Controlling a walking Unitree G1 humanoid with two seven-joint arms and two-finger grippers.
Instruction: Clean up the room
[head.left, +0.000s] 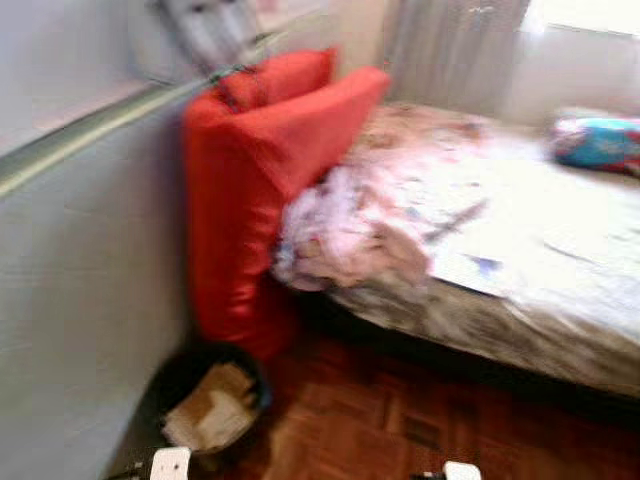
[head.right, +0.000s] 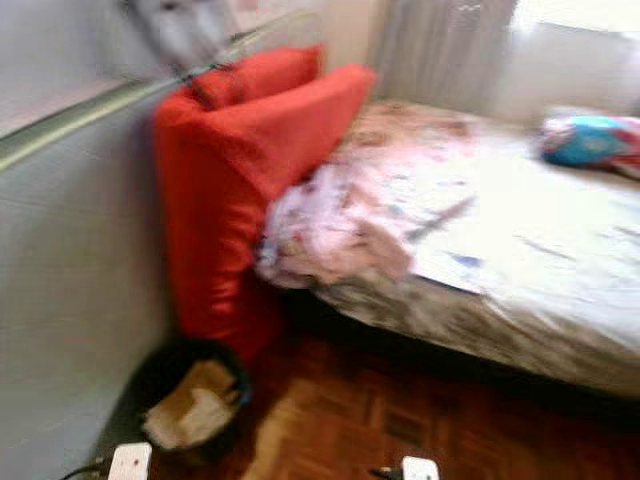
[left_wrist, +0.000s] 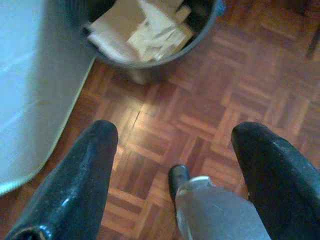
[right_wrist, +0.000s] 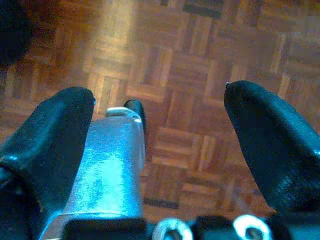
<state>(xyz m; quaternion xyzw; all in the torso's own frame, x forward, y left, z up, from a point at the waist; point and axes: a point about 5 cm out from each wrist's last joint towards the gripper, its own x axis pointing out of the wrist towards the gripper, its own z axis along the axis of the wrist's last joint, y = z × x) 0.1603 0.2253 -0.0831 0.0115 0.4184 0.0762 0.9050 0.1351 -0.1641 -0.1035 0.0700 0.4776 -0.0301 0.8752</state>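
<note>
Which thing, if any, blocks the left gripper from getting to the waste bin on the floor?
Probably nothing does. The left gripper hangs open over bare parquet floor, and the waste bin, full of paper, stands just ahead beside the wall. It looks reachable, though the arm would have to go lower.

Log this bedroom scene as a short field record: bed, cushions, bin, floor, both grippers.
bed: mattress with a crumpled pinkish blanket bunched at the near corner
cushions: big red cushion upright between wall and bed, a smaller red cushion on top
far item: blue and pink bundle on the bed near the window
bin: dark waste bin by the wall, holding paper and cardboard
floor: wooden parquet
left gripper: open, above the floor near the bin
right gripper: open, above the floor
</note>
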